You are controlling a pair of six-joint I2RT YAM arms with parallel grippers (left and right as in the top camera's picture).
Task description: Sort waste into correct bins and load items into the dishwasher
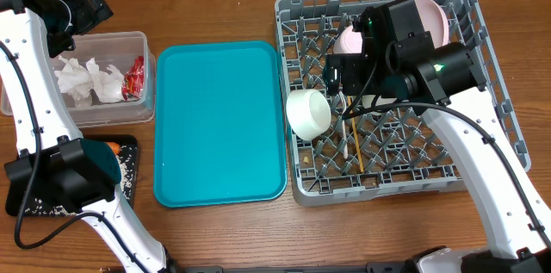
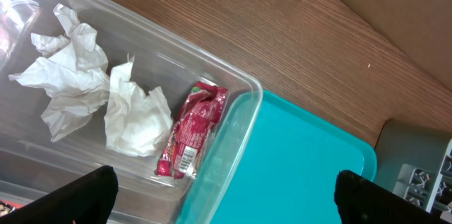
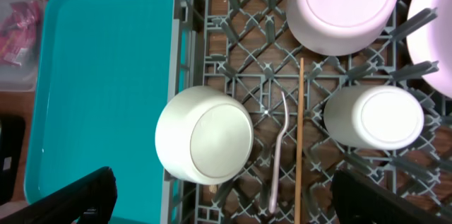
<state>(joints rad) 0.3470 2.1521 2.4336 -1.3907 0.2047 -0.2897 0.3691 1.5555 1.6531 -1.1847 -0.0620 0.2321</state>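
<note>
My right gripper (image 3: 226, 199) hangs spread over the grey rack (image 3: 240, 61), where the white bowl (image 3: 205, 133) lies upside down, perhaps leaning on its wall. It is stiff, smooth, breakable; I would pinch its rim. My left gripper (image 2: 236, 196), also spread, is above the clear tub (image 2: 162, 54).

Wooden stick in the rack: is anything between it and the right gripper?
Nothing visible does. The wooden stick lies uncovered on the dish rack floor, the white fork close on one side and an upturned cup on the other, neither over it. The right gripper is open above them.
</note>
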